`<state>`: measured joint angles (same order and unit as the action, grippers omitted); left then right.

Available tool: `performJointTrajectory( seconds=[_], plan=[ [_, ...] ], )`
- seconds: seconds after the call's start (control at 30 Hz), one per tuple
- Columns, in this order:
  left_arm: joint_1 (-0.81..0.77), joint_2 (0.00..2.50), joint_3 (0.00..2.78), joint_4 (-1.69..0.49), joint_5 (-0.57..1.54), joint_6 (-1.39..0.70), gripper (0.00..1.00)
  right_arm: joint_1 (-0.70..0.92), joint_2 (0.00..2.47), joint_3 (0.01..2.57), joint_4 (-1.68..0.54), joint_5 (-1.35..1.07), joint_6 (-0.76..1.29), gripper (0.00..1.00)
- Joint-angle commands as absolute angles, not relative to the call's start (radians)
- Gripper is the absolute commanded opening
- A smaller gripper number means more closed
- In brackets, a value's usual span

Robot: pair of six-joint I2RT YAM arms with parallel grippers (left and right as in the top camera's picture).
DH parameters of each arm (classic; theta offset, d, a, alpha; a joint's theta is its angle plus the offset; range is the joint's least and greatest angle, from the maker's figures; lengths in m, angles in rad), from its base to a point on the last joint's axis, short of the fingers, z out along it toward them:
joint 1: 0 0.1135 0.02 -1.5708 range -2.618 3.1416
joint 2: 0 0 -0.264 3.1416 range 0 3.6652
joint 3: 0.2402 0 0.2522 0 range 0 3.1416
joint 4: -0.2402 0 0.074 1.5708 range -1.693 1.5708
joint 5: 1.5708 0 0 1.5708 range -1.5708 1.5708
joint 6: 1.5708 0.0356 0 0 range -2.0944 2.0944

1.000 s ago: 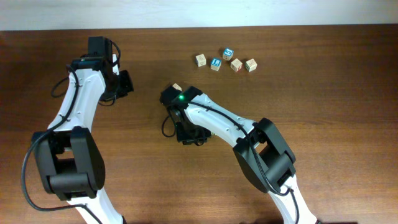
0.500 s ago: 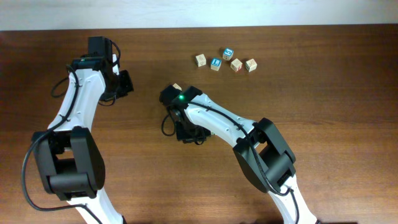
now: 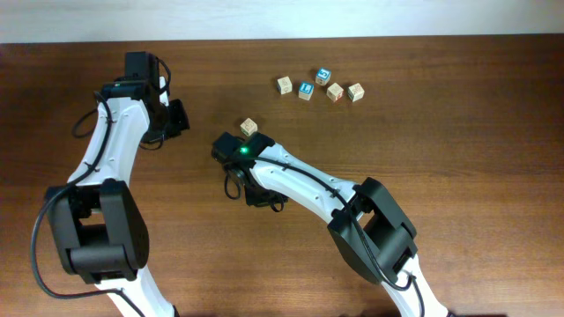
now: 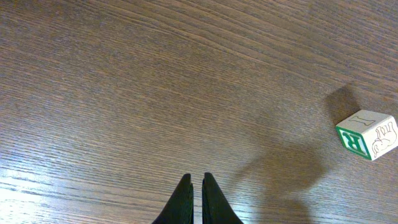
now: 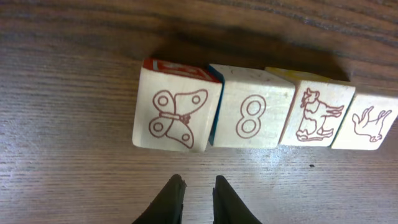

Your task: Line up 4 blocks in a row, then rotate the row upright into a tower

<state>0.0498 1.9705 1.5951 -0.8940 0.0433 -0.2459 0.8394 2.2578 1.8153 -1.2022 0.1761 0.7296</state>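
Three beige blocks (image 3: 284,84) (image 3: 335,92) (image 3: 355,92) lie in a cluster at the back of the table, mixed with two blue-faced cubes. A fourth block (image 3: 249,128) sits alone nearer the middle. In the left wrist view it shows a green R (image 4: 367,134), off to the right of my left gripper (image 4: 194,179), which is shut and empty. My right gripper (image 3: 231,150) hangs just in front of the lone block. The right wrist view shows its jaws (image 5: 199,180) a little apart with nothing between them, just short of a row of cubes, the butterfly cube (image 5: 177,115) nearest.
Two blue-faced cubes (image 3: 305,90) (image 3: 323,76) sit among the far cluster. Beside the butterfly cube in the right wrist view stand an 8 cube (image 5: 252,115) and two animal cubes (image 5: 317,115) (image 5: 367,123), side by side. Dark wood table (image 3: 458,176) all around.
My right wrist has shifted left and slightly toward the front, off the lone block, which now shows fully. The left arm has not moved.
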Motion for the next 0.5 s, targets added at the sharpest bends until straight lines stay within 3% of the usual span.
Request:
performJointTrajectory(
  seconds=[0.0, 0.47],
  plan=[
    [0.048, 1.971, 1.599, -0.895, 0.029, -0.234, 0.06, 0.836, 2.218, 1.819, -1.184, 0.213, 0.738, 0.18],
    [0.048, 1.971, 1.599, -0.895, 0.029, -0.234, 0.06, 0.836, 2.218, 1.819, -1.161, 0.252, 0.721, 0.18]
  ],
)
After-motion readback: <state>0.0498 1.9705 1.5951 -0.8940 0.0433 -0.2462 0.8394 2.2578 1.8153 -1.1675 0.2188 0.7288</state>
